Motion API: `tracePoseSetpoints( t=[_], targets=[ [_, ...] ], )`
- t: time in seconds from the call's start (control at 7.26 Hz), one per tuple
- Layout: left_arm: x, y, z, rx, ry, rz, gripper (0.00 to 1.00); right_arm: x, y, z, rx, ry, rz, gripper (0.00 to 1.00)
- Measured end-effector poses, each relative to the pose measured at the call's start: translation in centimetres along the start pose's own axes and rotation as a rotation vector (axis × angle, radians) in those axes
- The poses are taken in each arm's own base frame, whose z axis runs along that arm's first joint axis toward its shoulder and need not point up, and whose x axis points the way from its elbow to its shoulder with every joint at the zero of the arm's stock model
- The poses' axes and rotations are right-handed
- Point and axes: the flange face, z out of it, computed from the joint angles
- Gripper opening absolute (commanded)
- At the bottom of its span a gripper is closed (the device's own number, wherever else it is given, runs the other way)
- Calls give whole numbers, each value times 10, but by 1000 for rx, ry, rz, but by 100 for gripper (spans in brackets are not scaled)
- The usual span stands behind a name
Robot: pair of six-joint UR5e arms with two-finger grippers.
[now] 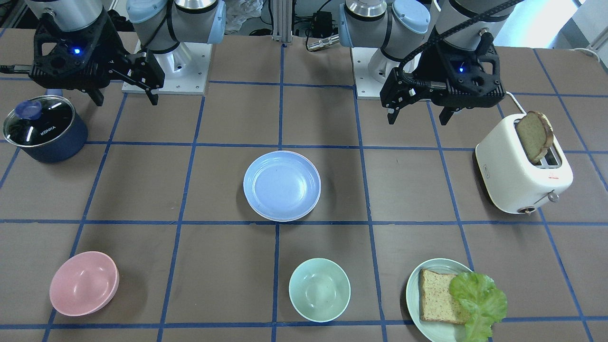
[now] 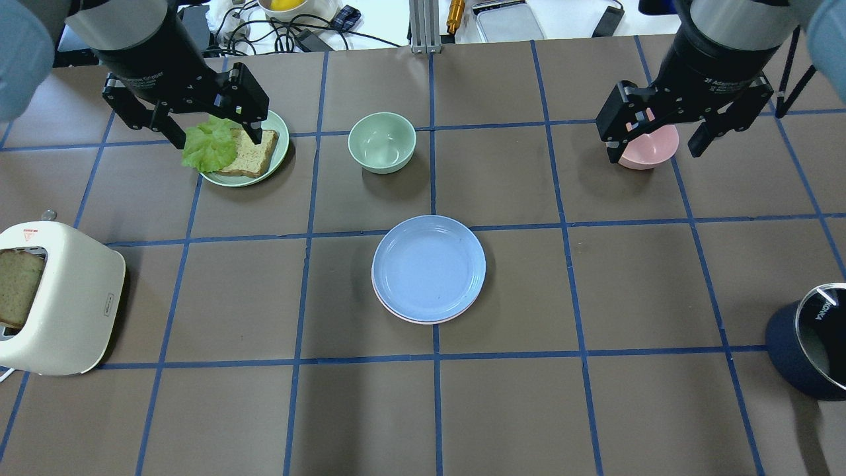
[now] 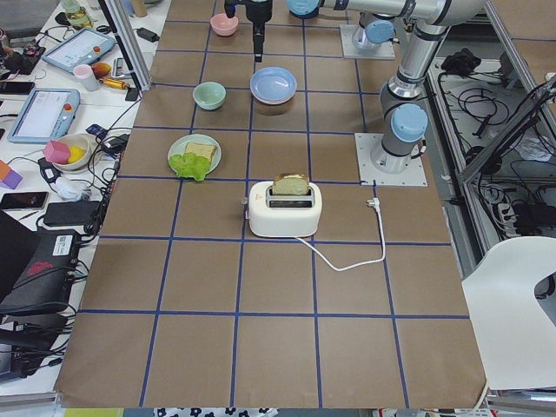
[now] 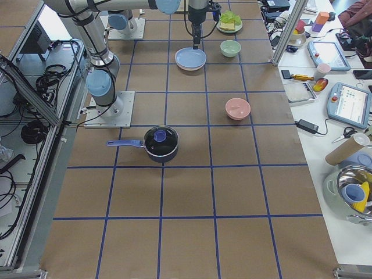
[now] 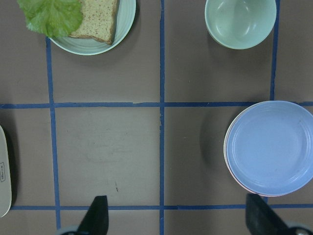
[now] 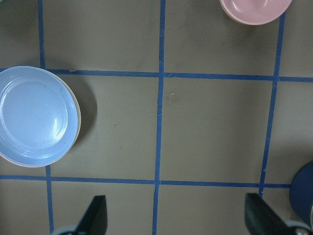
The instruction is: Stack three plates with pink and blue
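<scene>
Peeking from under the blue plate (image 2: 428,264), a pink rim (image 2: 426,322), rest hidden

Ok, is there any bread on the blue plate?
No, the blue plate is bare, and the bread slice on the table lies on the mint green plate instead.

The left arm (image 1: 375,23) and the right arm (image 1: 190,19) are silver tubes with pale blue joint caps, each on a screwed white base plate (image 1: 190,71). The left gripper (image 1: 418,116) is matte black, with a blue light glowing and a braided black cable (image 1: 427,45) running in. The right gripper (image 1: 126,97) matches, and there's white lettering on both collars.
</scene>
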Motion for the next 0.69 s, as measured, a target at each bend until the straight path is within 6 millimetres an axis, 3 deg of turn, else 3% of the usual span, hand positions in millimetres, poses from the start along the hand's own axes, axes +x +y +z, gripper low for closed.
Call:
tracePoseSetpoints(
  t=[0.69],
  targets=[
    [0, 0, 0, 0, -1, 1, 100, -7, 0, 3, 0, 1, -14, 100]
  ],
)
